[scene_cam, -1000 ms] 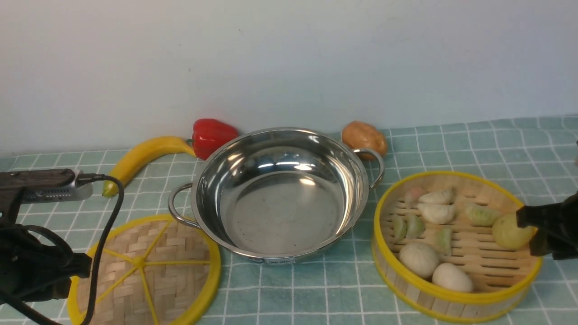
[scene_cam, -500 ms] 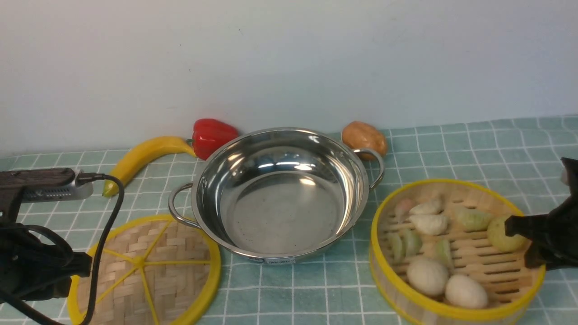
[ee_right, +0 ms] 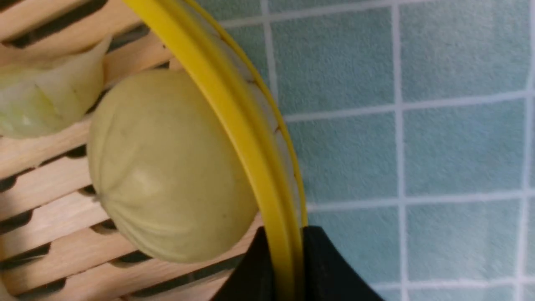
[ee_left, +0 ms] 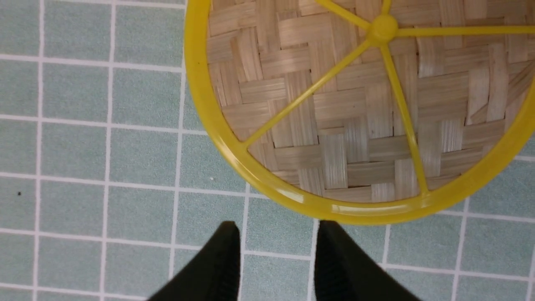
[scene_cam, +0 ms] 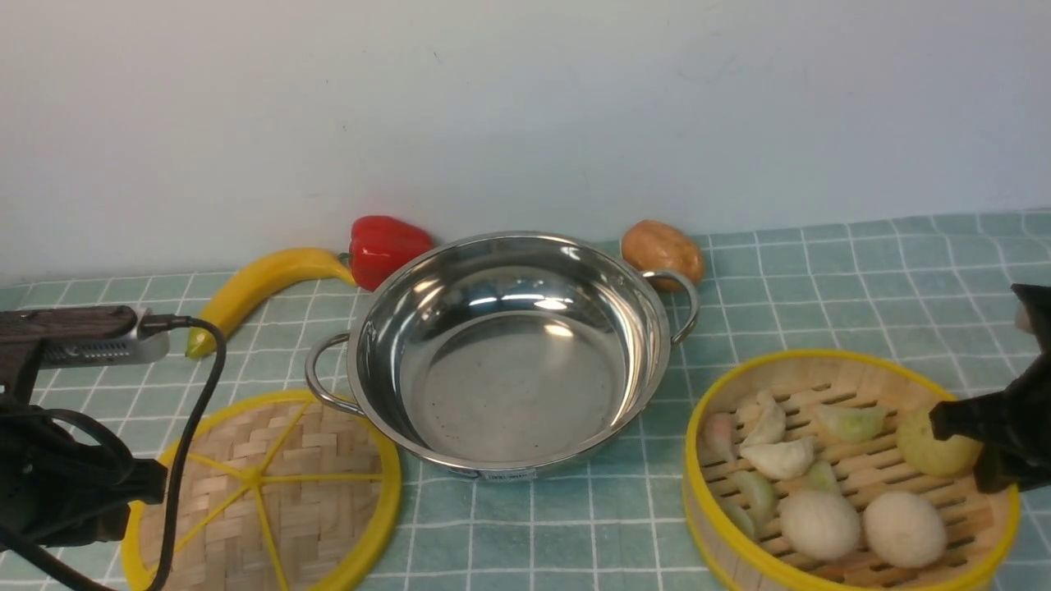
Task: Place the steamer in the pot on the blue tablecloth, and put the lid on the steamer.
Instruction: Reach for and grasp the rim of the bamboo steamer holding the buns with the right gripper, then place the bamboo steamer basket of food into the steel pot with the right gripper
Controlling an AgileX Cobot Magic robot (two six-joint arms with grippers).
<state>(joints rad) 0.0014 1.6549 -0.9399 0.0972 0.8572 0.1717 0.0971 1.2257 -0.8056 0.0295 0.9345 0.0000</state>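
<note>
We note the steamer [scene_cam: 694, 447] holding dumplings [scene_cam: 776, 456] and buns [scene_cam: 821, 524], right gripper [ee_right: 286, 251] clamped on its rim. The pot [scene_cam: 657, 328] shows bare steel; left gripper [ee_left: 278, 238] fingers apart, beside lid [ee_left: 355, 108].

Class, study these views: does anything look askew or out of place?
Only the steamer: the right gripper pinches its rim from one side only, so it may hang unevenly. The pot and lid lie flat.

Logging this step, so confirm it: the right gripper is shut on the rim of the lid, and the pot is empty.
Not quite. The right gripper is shut on the rim of the steamer, not the lid. The right wrist view shows its jaws pinching that yellow rim. The pot is empty.
</note>
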